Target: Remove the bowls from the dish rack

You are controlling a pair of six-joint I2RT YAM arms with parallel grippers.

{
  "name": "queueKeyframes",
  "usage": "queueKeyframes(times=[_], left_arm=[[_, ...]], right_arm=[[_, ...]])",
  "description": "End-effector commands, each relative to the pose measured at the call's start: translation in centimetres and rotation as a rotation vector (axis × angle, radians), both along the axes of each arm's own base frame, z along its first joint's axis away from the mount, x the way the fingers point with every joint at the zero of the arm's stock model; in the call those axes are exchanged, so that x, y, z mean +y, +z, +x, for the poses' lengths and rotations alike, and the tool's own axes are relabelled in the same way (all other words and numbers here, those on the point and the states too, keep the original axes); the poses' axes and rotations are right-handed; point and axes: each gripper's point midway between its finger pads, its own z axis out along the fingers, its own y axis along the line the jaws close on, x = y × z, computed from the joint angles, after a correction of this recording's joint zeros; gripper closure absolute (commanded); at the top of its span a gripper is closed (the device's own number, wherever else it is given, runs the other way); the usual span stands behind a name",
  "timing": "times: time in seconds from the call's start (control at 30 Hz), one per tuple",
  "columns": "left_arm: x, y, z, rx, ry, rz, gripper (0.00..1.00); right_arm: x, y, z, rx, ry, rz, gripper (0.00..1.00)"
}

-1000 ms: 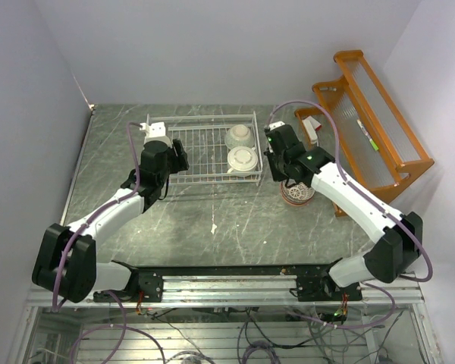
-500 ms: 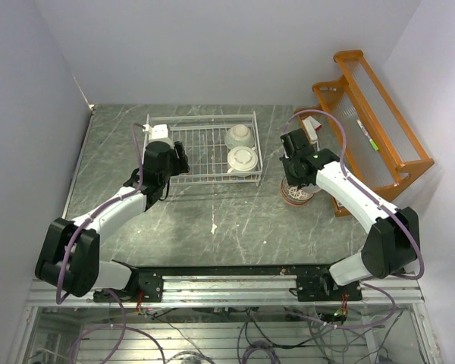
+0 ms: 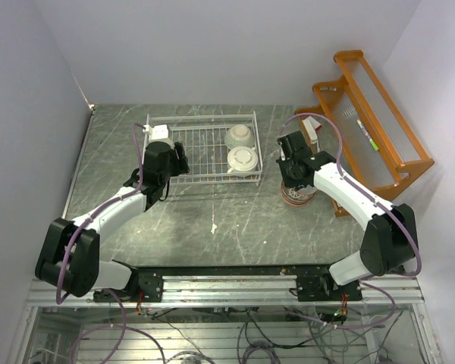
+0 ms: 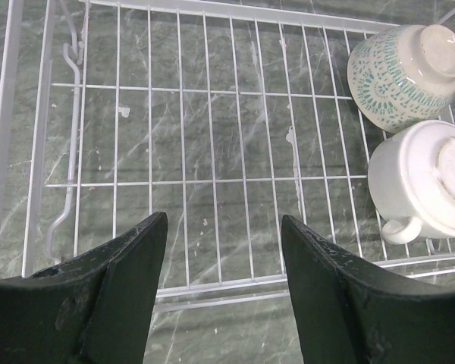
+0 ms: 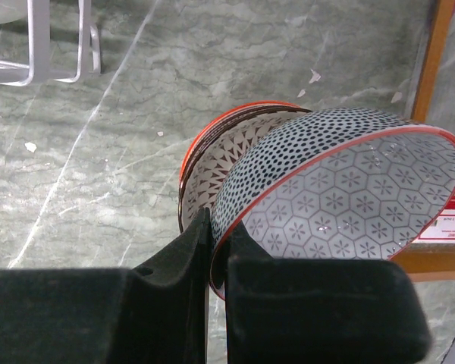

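The white wire dish rack (image 3: 201,148) (image 4: 212,136) holds two upturned bowls at its right end: a teal-patterned one (image 3: 239,136) (image 4: 406,67) and a cream one with a small handle (image 3: 243,159) (image 4: 432,182). My left gripper (image 3: 176,161) (image 4: 224,231) hangs open over the rack's near-left part with nothing between its fingers. My right gripper (image 3: 290,176) (image 5: 220,227) is shut on the rim of a dotted, red-rimmed bowl (image 5: 341,189). It is tilted over a stack of bowls (image 3: 297,196) (image 5: 224,163) on the table right of the rack.
An orange wooden shelf rack (image 3: 371,125) stands at the far right, its leg (image 5: 432,61) close behind the stack. A small red-and-white card (image 3: 312,130) (image 5: 451,227) lies beside it. The rack's right corner (image 5: 57,45) is left of the stack.
My right arm came down a little over the bowl stack. The left gripper hardly moved and stayed open.
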Motion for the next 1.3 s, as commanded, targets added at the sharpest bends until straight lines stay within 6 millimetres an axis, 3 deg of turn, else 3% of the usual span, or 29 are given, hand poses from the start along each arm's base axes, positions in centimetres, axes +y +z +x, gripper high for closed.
queueKeyframes(times=[0.0,0.27,0.47,0.73,0.9,1.07,1.27], left_arm=[[-0.1,0.4,0.3,-0.015,0.001,0.002,0.28],[-0.1,0.3,0.3,-0.014,0.0,0.002,0.28],[-0.3,0.2,0.4,-0.01,-0.005,0.003,0.28],[-0.5,0.1,0.4,-0.009,-0.018,0.002,0.28],[-0.5,0.2,0.5,-0.011,-0.019,0.0,0.28],[-0.7,0.3,0.5,-0.017,-0.029,-0.005,0.28],[-0.7,0.2,0.5,-0.015,-0.029,-0.004,0.28]], right_arm=[[0.4,-0.7,0.5,-0.003,0.008,0.013,1.0],[0.5,-1.5,0.4,0.015,0.003,0.019,1.0],[0.7,-1.0,0.3,0.003,-0.004,0.038,0.76],[0.4,0.5,0.2,-0.043,-0.018,0.054,0.67],[0.4,2.1,0.3,-0.098,-0.022,0.075,0.66],[0.3,2.3,0.4,-0.123,-0.032,0.087,0.67],[0.7,1.7,0.3,-0.117,-0.025,0.105,0.87]])
